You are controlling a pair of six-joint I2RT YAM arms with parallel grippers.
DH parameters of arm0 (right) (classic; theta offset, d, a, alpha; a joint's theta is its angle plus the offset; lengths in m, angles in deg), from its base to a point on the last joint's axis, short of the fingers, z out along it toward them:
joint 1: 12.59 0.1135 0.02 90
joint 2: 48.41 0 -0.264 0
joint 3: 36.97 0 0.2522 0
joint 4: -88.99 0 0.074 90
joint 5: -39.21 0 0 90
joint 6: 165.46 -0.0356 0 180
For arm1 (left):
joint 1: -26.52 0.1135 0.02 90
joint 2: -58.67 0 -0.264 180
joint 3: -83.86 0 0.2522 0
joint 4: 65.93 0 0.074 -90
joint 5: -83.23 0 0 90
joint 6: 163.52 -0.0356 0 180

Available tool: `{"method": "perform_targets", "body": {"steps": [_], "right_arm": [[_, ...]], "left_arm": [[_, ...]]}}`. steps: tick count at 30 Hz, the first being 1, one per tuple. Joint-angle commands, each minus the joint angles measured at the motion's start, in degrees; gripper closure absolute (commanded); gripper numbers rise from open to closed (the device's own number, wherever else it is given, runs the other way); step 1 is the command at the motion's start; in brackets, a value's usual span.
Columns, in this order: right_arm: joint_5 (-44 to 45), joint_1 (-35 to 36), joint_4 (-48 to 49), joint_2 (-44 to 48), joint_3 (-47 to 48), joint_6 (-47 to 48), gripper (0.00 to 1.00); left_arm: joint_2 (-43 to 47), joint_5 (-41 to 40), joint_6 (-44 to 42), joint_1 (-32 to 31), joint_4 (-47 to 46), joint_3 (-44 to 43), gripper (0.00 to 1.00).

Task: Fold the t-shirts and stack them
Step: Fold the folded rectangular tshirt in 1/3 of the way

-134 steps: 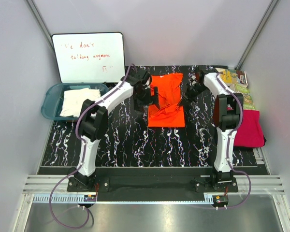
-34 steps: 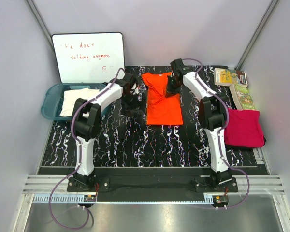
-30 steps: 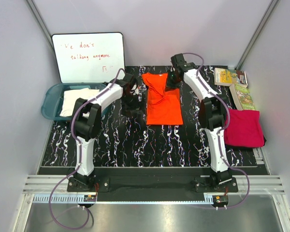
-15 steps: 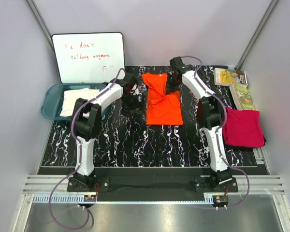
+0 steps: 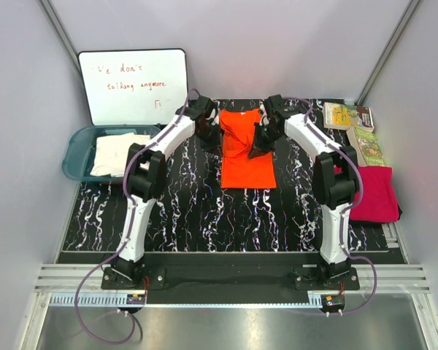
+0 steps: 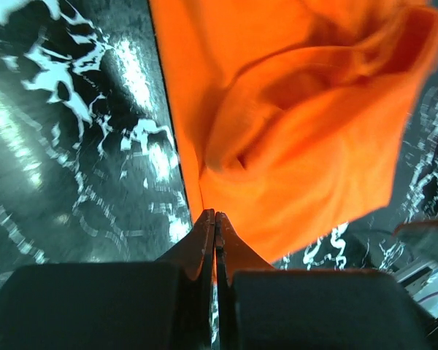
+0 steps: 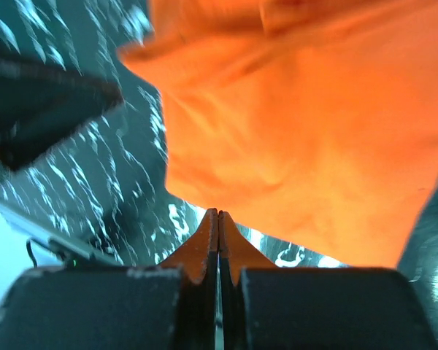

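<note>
Orange t-shirt (image 5: 248, 164) lies mid-table. Its near half is flat in a narrow folded strip, and its far half lies on the table with some wrinkles and folds. The left gripper (image 5: 214, 136) is at the shirt's left edge and the right gripper (image 5: 257, 146) over its middle, both at the far part of the cloth.

Left wrist view: the left gripper (image 6: 214, 214) has its fingers (image 6: 201, 240) pressed together with no gap. The orange t-shirt (image 6: 299, 146) meets the tips at its edge and lies on the table beyond them, with a loose fold. The black marbled table (image 6: 73, 146) shows to the gripper's left.

Right wrist view: the right gripper (image 7: 217, 213) also has its fingers (image 7: 233, 248) tight together. The edge of the orange t-shirt (image 7: 314, 146) comes down to the tips, but the tips are above the cloth, which lies on the table. A dark shape sits up and to the left of this gripper, too blurred to name.

The magenta-pink t-shirt (image 5: 376, 193) is folded flat well out on the right gripper's outer side, nearer the bases, at the table's right edge and partly behind the right arm. The cream-white t-shirt (image 5: 117, 153) lies in the teal tub (image 5: 77, 149), well off to the left gripper's outer side, past the table edge. The whiteboard (image 5: 133, 86) with red writing leans against the back wall beyond the tub. The colourful booklets (image 5: 350, 117) are at the far right corner, beyond the right gripper and to its outer side. The table (image 5: 204, 211) is bare marble between shirt and bases.
</note>
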Motion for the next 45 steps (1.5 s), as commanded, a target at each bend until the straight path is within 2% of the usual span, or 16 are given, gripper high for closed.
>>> {"method": "perform_targets", "body": {"steps": [1, 11, 27, 45], "right_arm": [[-6.0, 1.8, -1.2, -1.7, -2.3, 1.3, 1.00], [-8.5, 4.2, -1.2, -8.1, 1.0, 0.2, 1.00], [-6.2, 4.9, -1.9, -7.8, -4.0, 1.9, 1.00], [-1.1, 4.9, -6.1, -6.8, -6.0, 6.0, 1.00]], "left_arm": [[-3.1, 4.0, 4.1, -0.7, -2.0, -2.2, 1.00], [-5.8, 6.4, 9.8, -2.2, -6.3, -5.8, 1.00], [-12.6, -1.1, 12.8, -1.1, -8.0, -12.0, 1.00], [-9.7, -5.4, 16.4, 3.3, -14.8, -7.2, 1.00]]}}
